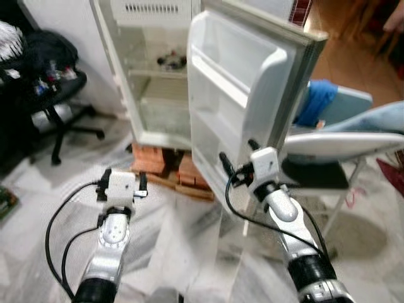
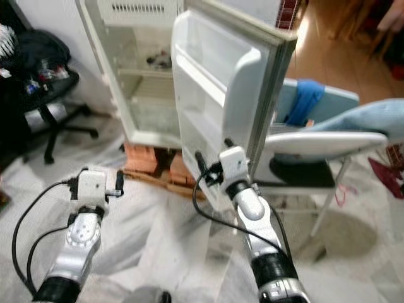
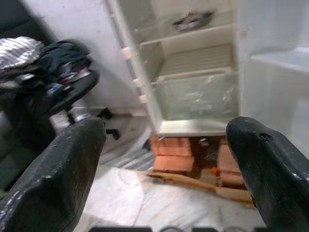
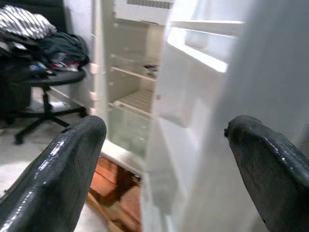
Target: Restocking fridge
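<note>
A small white fridge (image 1: 158, 95) stands open on bricks (image 1: 164, 161), with one small dark item (image 1: 172, 61) on an upper shelf. Its door (image 1: 246, 82) is swung out toward me, and the door shelves (image 1: 221, 79) hold nothing. My right gripper (image 1: 238, 153) is open, close against the door's lower inner side, with nothing held; in the right wrist view the fingers (image 4: 63, 164) are spread before the door (image 4: 203, 121). My left gripper (image 1: 123, 178) hangs open over the floor, left of the door and short of the fridge, fingers (image 3: 58, 179) wide apart.
A black office chair (image 1: 50, 82) piled with clothes stands at the left. A white folding chair (image 1: 341, 145) with a blue cloth (image 1: 315, 101) stands right behind the door. Marble floor (image 1: 183, 240) lies between me and the fridge.
</note>
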Controlling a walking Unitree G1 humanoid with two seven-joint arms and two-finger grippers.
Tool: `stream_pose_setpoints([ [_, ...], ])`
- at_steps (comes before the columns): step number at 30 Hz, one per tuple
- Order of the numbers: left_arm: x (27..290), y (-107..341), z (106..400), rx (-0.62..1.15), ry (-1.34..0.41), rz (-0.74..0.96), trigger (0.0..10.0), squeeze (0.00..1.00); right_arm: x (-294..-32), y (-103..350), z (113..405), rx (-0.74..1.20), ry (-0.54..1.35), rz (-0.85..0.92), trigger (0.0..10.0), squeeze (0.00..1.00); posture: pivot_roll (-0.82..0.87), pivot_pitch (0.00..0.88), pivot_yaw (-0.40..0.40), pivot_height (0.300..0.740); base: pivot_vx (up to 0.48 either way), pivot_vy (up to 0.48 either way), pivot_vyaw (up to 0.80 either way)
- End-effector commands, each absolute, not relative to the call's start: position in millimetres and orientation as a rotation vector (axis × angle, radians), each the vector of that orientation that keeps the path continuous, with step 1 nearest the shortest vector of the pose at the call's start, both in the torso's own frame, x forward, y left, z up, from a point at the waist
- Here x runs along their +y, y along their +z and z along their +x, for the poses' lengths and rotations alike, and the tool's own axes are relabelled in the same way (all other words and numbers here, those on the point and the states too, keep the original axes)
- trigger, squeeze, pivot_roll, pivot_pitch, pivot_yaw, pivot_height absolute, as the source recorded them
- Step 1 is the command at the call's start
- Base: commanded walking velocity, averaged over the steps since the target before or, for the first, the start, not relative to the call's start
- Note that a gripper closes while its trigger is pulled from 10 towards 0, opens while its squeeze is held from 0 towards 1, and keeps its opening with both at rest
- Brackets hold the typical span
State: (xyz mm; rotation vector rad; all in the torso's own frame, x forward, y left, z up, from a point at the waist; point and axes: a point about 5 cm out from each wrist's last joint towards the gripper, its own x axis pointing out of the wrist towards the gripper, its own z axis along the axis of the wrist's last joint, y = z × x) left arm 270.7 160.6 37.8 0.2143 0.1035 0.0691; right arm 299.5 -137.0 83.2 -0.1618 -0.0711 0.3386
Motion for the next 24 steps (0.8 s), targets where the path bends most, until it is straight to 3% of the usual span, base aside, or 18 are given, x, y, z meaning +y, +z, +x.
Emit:
stream_pose_setpoints([
  [1, 162, 40, 274, 0.100, 0.070, 0.222, 10.0, 0.00, -140, 90, 302, -0.102, 0.309, -0.161, 10.0, 0.00, 0.05, 0.000, 0.045, 0.740, 0.281, 0.000, 0.00],
  [17, 160, 31, 266, 0.152, 0.031, 0.216, 10.0, 0.00, -173, 68, 266, -0.028, 0.187, -0.188, 10.0, 0.00, 0.05, 0.000, 0.040, 0.740, 0.018, 0.000, 0.00],
  [24, 162, 18, 261, 0.259, 0.015, 0.225, 10.0, 0.00, -181, 89, 296, -0.075, 0.114, -0.165, 10.0, 0.00, 0.05, 0.000, 0.059, 0.740, 0.000, 0.000, 0.00],
])
